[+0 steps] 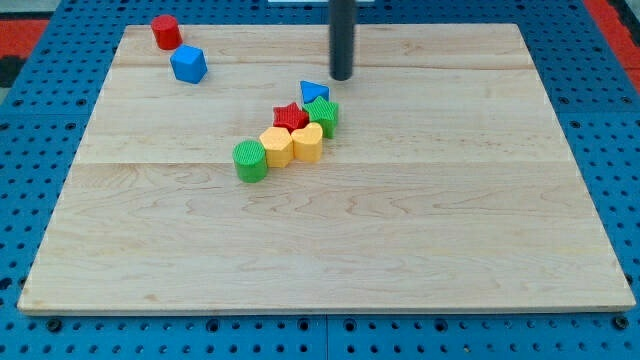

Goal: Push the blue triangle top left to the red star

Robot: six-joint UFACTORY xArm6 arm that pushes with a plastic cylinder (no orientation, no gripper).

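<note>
The blue triangle [313, 92] lies near the middle of the wooden board [450, 200], just above and to the right of the red star [291, 116], close to it or touching. My tip [342, 76] is a little above and to the right of the blue triangle, apart from it. A green block [324, 116] sits right of the star, below the triangle.
Two yellow blocks [277, 146] [308, 142] and a green cylinder [249, 160] lie in a row below the star. A blue block [188, 64] and a red cylinder [165, 31] sit near the top left corner.
</note>
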